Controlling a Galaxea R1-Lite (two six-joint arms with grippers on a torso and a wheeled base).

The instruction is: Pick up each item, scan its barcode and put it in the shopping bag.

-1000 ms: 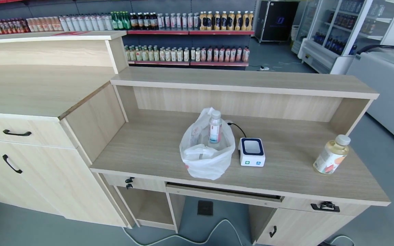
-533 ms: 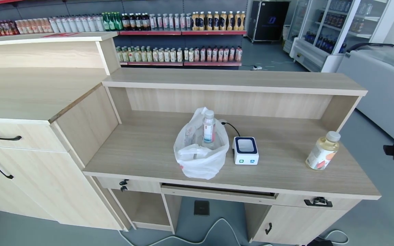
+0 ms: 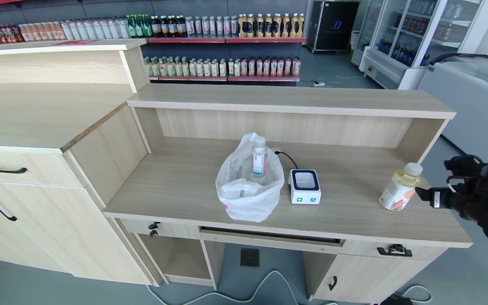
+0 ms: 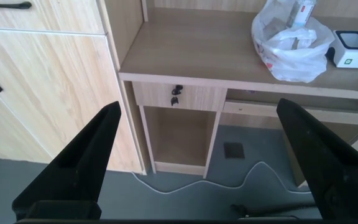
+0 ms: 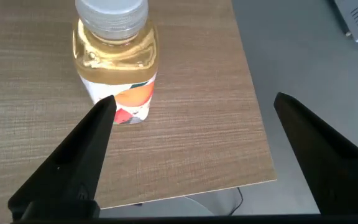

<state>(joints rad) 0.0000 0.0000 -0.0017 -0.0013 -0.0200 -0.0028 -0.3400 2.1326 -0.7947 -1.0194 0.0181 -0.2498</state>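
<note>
On the shop counter a juice bottle stands upright, rt gripper just beside it, jaws wide; left gripper also wide-jawed.

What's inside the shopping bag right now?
One clear bottle with a pale cap stands upright in the shopping bag, its neck above the rim. The bag's crumpled white plastic covers whatever lies lower down.

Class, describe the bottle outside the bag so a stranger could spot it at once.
On the wooden counter's lower desktop, go past the white bag and the scanner to the right end. The juice bottle stands upright there near the edge. Unlike the slim clear bottle in the bag, it is squat, yellow inside, with an orange-printed label.
</note>
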